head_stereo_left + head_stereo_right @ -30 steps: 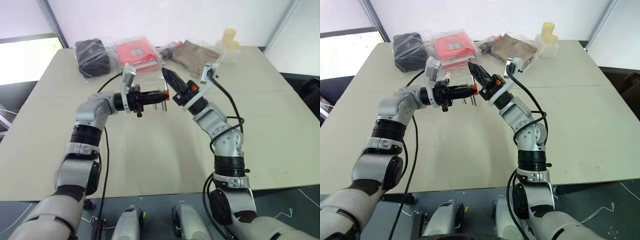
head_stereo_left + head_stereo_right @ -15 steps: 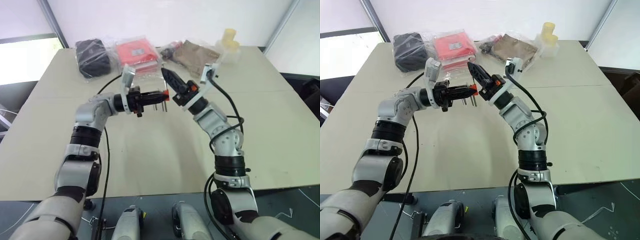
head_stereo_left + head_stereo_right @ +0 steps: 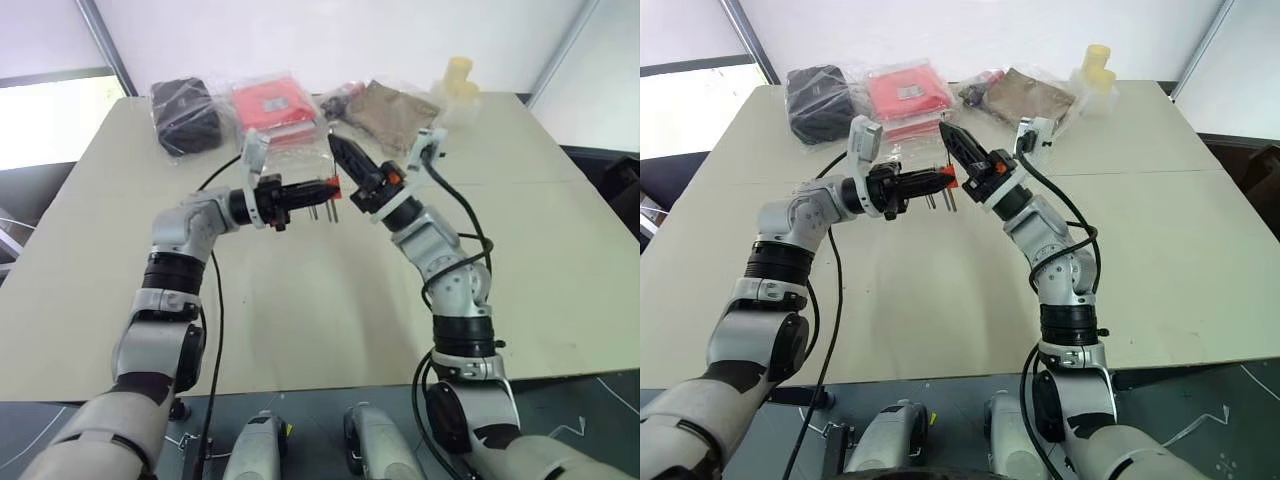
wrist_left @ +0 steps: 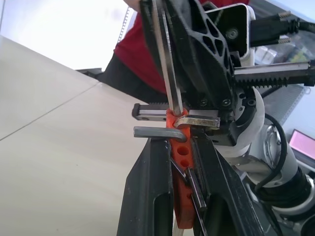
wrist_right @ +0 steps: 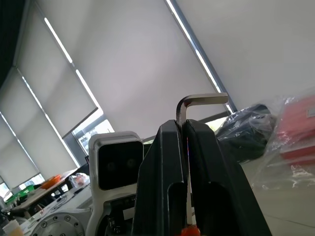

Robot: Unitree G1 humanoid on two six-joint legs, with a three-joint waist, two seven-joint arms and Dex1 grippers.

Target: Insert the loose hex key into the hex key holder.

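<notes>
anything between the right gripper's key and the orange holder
Nothing. In the left wrist view, the thin grey metal hex key reaches the small orange plastic holder directly.

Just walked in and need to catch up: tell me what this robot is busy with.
The robot is fitting a loose hex key into an orange hex key holder, held up above the table. Its left pincer is shut on the holder, and its right pincer is shut on the key's long shank. The left wrist view shows the key's tip at the top end of the holder; how deep it sits cannot be told. Bagged items lie at the table's far edge.
</notes>
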